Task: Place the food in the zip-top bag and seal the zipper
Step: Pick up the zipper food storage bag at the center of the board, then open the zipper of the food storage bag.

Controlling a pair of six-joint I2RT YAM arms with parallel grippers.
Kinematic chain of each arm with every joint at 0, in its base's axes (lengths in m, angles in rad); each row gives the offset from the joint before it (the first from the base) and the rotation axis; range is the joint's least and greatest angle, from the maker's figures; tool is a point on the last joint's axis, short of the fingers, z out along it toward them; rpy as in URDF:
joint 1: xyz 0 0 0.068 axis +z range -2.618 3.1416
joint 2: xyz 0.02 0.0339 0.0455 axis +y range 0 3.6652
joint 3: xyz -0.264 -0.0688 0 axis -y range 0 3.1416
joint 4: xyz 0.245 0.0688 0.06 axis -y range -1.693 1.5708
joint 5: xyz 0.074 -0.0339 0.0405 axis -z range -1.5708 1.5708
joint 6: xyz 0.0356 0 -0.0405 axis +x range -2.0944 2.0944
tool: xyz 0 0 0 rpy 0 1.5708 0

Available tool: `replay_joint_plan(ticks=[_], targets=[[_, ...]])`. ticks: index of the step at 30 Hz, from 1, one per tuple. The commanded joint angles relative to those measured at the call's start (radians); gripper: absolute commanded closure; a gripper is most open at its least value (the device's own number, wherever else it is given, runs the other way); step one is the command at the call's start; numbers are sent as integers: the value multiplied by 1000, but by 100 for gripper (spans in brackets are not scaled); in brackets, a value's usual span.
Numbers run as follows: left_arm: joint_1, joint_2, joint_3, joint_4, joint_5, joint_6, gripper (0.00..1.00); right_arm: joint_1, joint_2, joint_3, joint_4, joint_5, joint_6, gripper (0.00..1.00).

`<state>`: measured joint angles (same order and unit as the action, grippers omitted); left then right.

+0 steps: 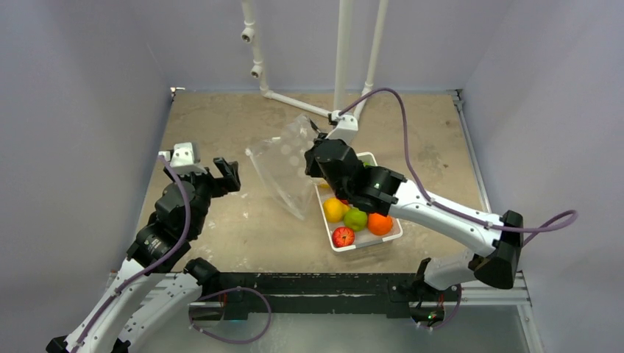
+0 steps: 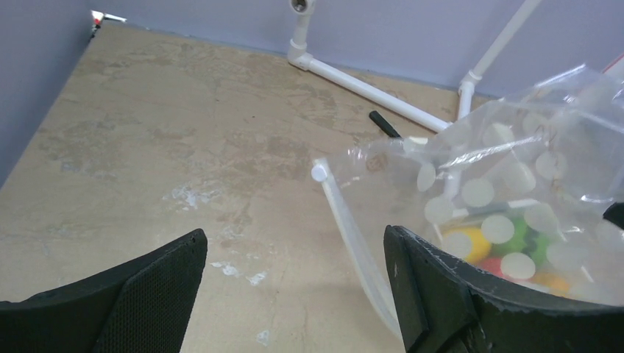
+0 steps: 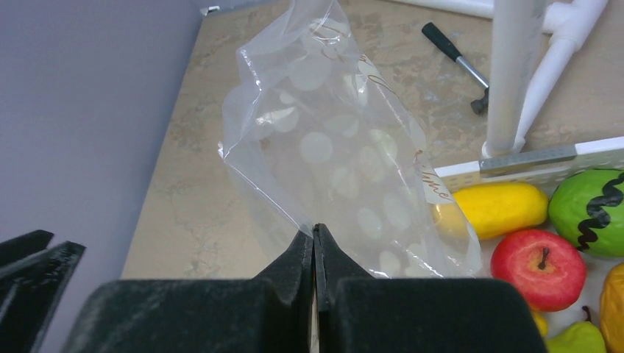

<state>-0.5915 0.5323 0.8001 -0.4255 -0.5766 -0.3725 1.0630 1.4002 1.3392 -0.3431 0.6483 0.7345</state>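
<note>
- Currently, your right fingers (image 3: pixel 305 254) grip the zip-top bag (image 3: pixel 331 147) by one edge.
- Your left fingers (image 1: pixel 229 175) stand wide, holding nothing.
- The food (image 1: pixel 380 223) lies in the tray (image 1: pixel 368 245).

One transparent crinkly plastic bag (image 1: pixel 283 173) is just beside one white rectangular plastic tray (image 1: pixel 370 243). In the tray, several toy fruits show from above, in red, green, orange and yellow. One arm (image 1: pixel 441 213) covers part of the tray. Beyond the tray lies one small black-handled hammer (image 3: pixel 445 44).
</note>
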Motion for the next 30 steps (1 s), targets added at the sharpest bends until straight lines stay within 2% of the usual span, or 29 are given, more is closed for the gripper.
replay_joint_plan(ticks=[1,13,21,30], targets=[[1,-4,-13,-7,108,-75,12,-17,-83,-7,15,46,6,100],[1,-44,-159,62,251,-259,17,-66,-251,45,-18,17,-56,100],[1,-54,-264,259,429,-321,15,-67,-303,100,-40,-18,-84,100],[1,-120,-417,554,554,-355,12,-67,-366,152,-52,-91,-110,100]])
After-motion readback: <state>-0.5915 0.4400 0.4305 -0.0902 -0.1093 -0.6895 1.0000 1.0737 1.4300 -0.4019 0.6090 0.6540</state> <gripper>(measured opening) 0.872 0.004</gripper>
